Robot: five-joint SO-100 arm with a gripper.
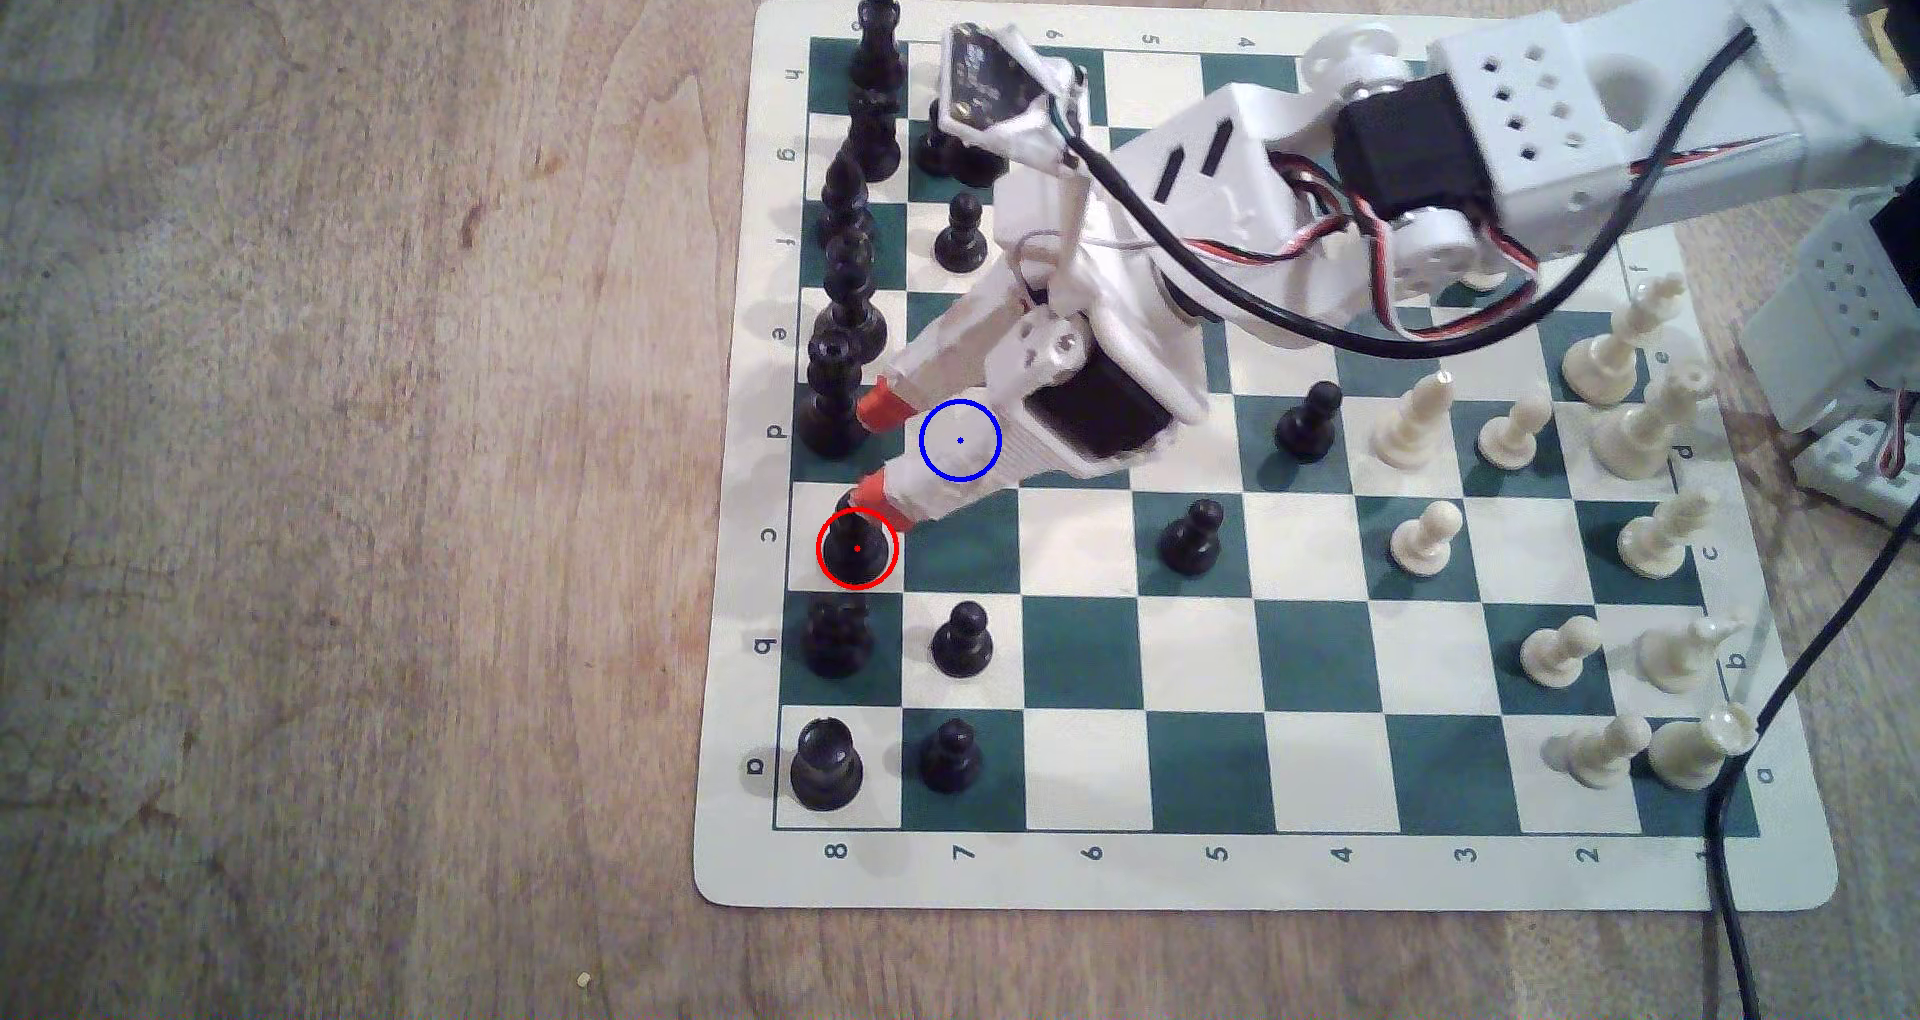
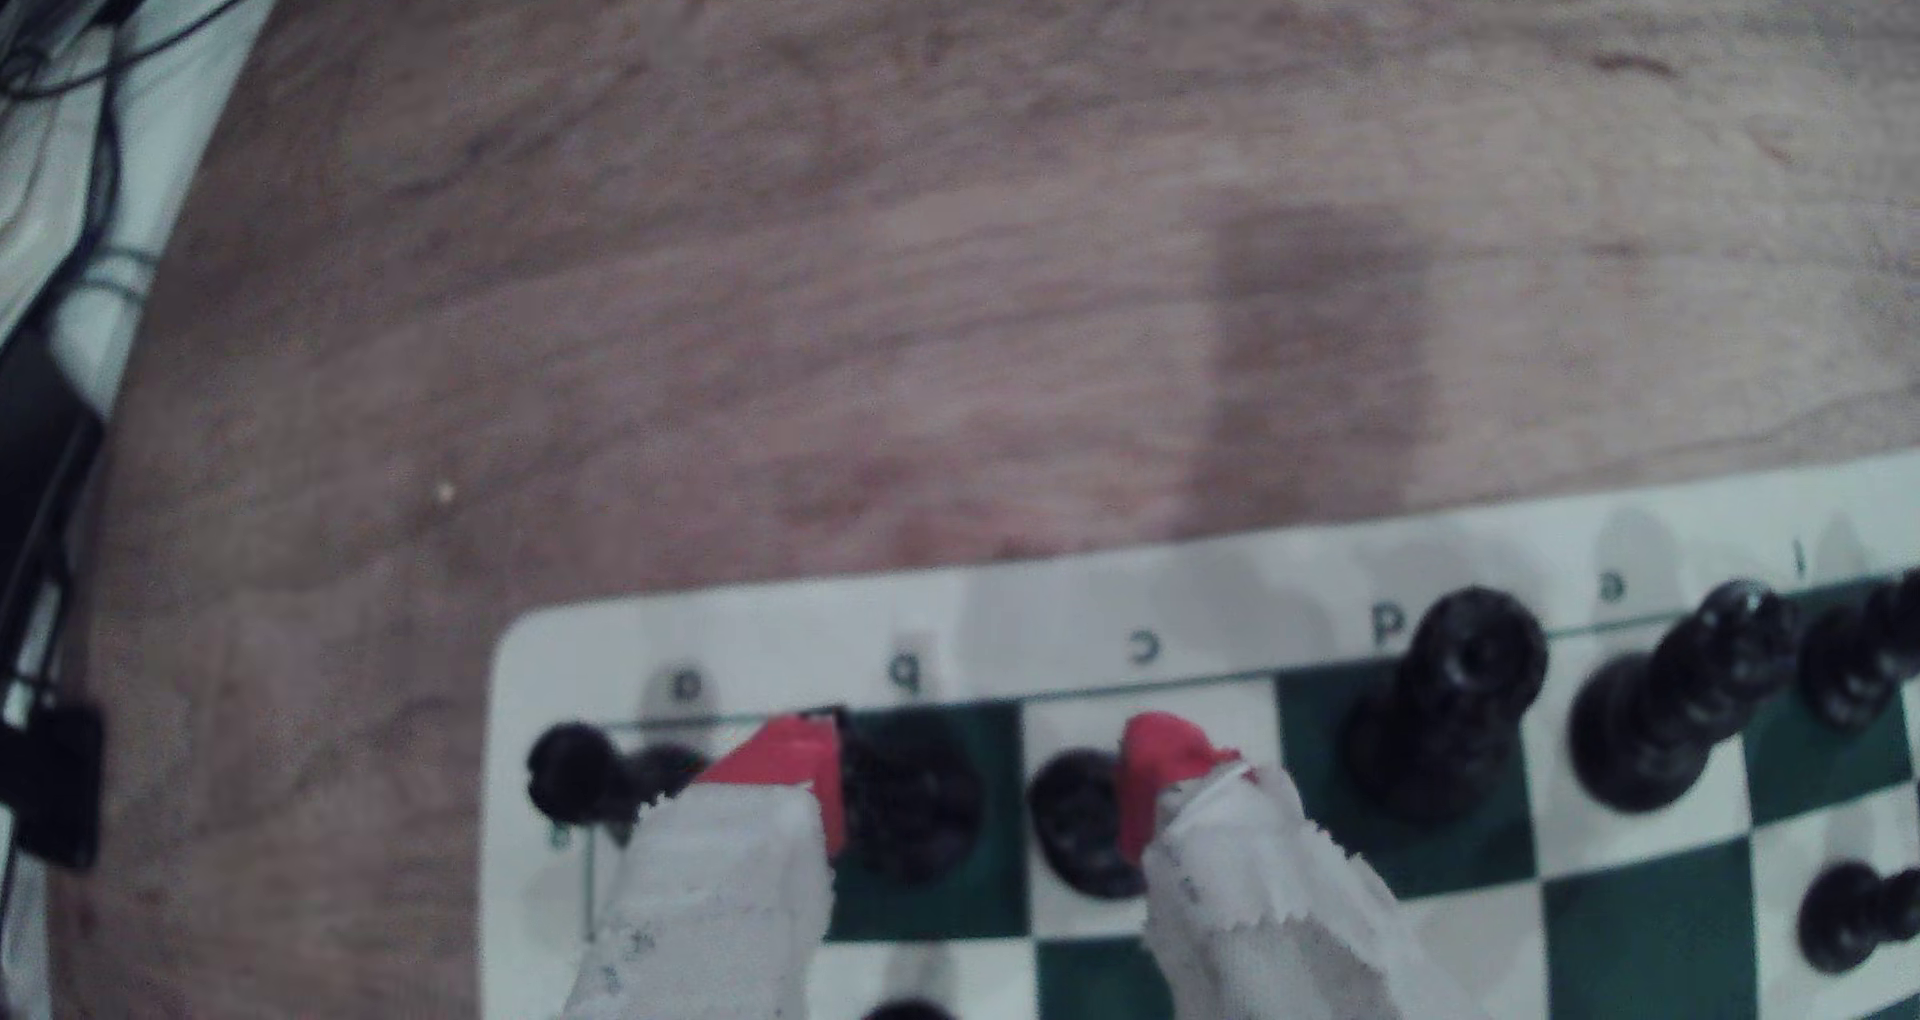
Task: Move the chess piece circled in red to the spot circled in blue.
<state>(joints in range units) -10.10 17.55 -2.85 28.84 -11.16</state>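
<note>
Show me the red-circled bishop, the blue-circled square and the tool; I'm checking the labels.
bishop (image 1: 856,548), exterior view, its dark body.
blue-circled square (image 1: 960,441), exterior view, middle of the square.
tool (image 1: 871,449), exterior view, between its red tips.

arm: reaching low | claw (image 1: 871,449): part open, red fingertips (image 2: 1158,771) down

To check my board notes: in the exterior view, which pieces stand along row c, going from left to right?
black bishop circled in red → black pawn → white pawn → taller white piece
</note>
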